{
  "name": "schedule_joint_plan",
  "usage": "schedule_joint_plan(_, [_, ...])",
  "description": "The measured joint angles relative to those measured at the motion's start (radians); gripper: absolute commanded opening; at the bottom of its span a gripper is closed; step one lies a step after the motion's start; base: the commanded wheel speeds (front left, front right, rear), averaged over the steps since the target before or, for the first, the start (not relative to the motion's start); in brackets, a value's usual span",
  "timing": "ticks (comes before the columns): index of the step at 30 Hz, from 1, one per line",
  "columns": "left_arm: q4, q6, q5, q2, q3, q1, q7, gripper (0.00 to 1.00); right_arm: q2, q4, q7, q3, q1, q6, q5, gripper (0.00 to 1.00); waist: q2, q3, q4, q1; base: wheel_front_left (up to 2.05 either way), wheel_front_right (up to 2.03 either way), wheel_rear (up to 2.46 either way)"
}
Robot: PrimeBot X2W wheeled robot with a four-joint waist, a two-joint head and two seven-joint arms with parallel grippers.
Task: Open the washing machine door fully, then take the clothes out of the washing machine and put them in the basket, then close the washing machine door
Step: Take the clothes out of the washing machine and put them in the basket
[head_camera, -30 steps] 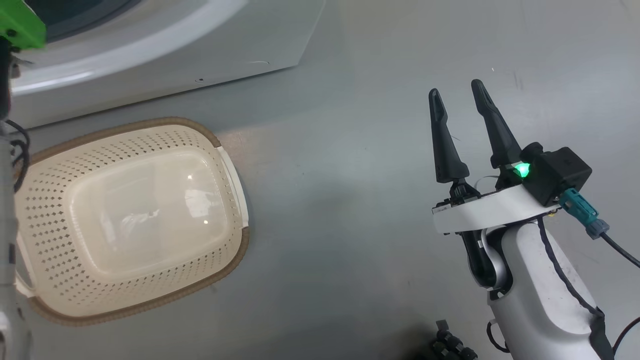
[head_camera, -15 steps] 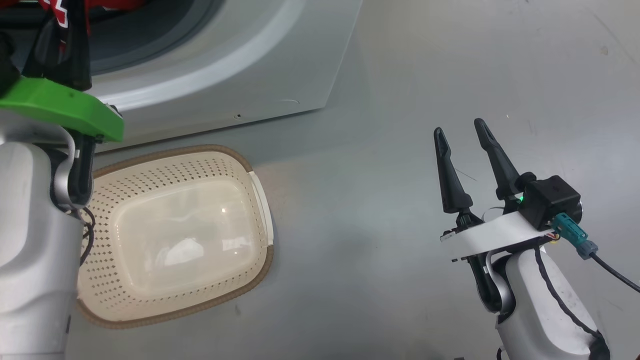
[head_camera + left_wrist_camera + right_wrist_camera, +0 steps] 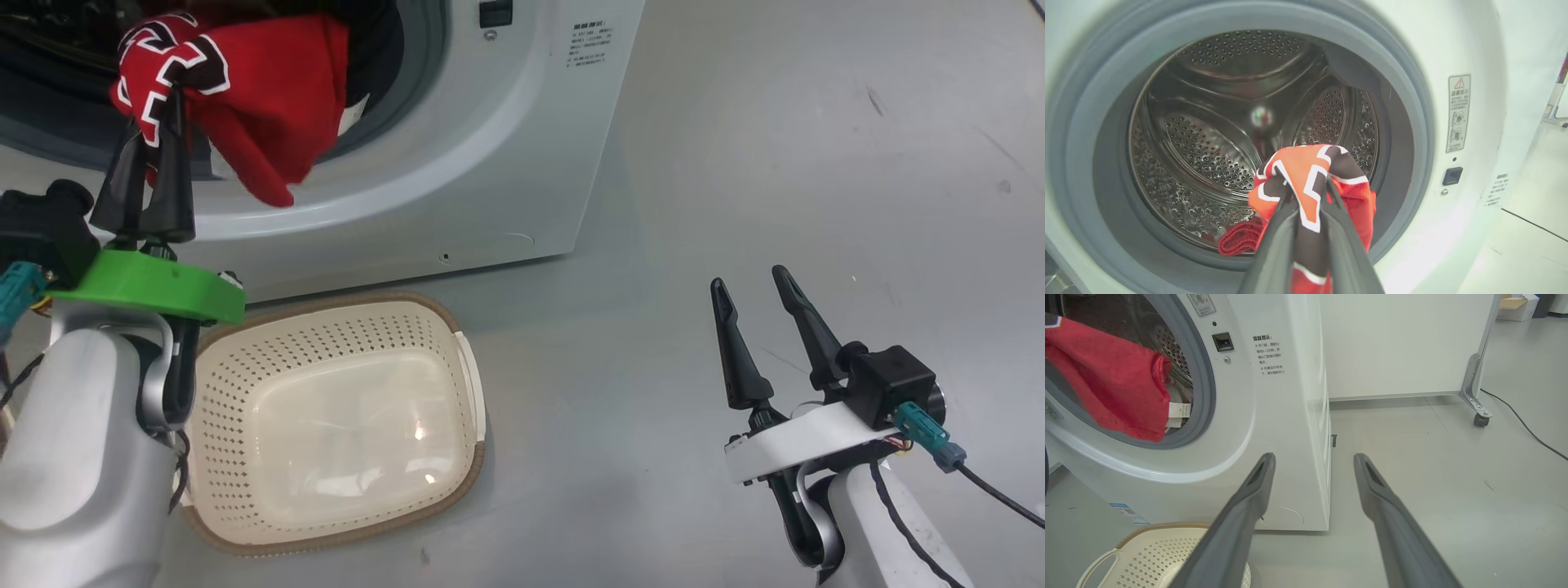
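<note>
My left gripper is shut on the clothes, a red garment with white trim and dark letters. It hangs at the mouth of the washing machine, drooping over the grey ring. In the left wrist view the fingers pinch the clothes in front of the steel drum, and a red ribbed band lies on the drum's lip. The basket sits on the floor below the opening, with nothing in it. My right gripper stands open over the floor to the right. The washing machine door is out of view.
Grey floor stretches right of the machine. In the right wrist view a white panel on a caster stands behind the machine's side, and a black cable runs across the floor. The basket's handle shows at the lower left there.
The head view has tilted up, so the machine's opening and the red garment in my left gripper have come into the picture. The right gripper stays open.
</note>
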Motion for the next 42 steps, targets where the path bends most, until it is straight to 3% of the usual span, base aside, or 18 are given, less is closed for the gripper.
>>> schedule_joint_plan(18, [-0.193,0.065,0.038,-0.014,0.001,0.190,-0.010,0.00,0.000,-0.020,0.000,0.004,0.075,0.002,0.000,1.00,0.0000,-0.127,0.063,0.0000,0.00,0.00,0.00])
schedule_joint_plan(28, [-0.166,0.081,0.027,-0.047,-0.068,0.320,0.051,0.00,0.000,-0.046,0.000,0.013,0.077,0.007,-0.005,1.00,0.0000,-0.107,0.064,0.0000,0.00,0.00,0.00])
schedule_joint_plan(42, [-0.012,0.081,-0.021,-0.085,-0.097,0.360,0.124,0.00,0.000,-0.084,0.000,0.048,0.058,0.010,-0.007,1.00,0.0000,-0.012,0.035,0.0000,0.00,0.00,0.00])
